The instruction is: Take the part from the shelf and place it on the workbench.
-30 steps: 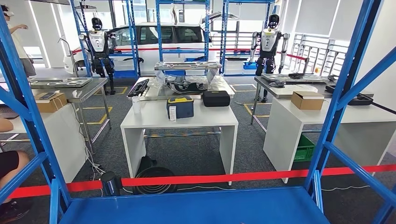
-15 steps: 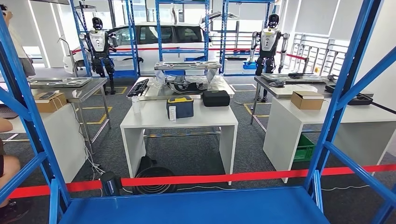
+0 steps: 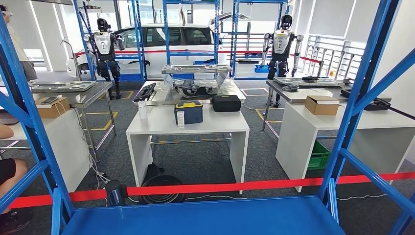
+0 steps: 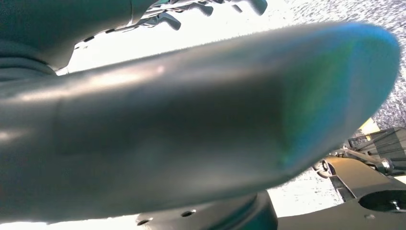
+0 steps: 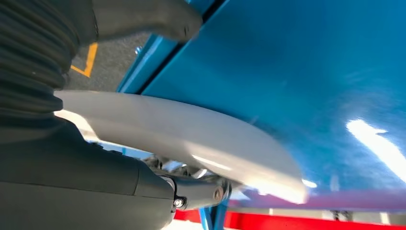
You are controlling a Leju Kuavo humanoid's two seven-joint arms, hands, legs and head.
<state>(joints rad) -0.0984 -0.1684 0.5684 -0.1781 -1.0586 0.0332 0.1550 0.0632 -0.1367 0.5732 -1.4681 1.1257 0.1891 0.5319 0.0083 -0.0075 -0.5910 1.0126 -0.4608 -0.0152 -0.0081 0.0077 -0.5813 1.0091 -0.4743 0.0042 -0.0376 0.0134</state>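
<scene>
A long smooth grey finger of my left hand runs across the left wrist view, very close to the camera. The hand's other dark fingers (image 4: 167, 19) stand apart from it. In the right wrist view a pale finger of my right hand (image 5: 72, 62) reaches out above a blue shelf board (image 5: 311, 72). The grey thumb (image 5: 158, 19) stands slightly off that finger, and the fingers below are hidden. In the head view a bare blue shelf board (image 3: 205, 218) lies directly in front of me.
Blue shelf posts (image 3: 359, 93) frame the view. Behind a red barrier tape (image 3: 235, 187) stands a white workbench (image 3: 161, 125) carrying a blue-and-yellow case (image 3: 189, 112) and a black case (image 3: 226, 103). A second white table (image 3: 342, 122) with a cardboard box (image 3: 322, 105) is right. A person's knee (image 3: 7, 171) shows left.
The person at the far left has shifted a little. The shelf, the tables and the camera have held still.
</scene>
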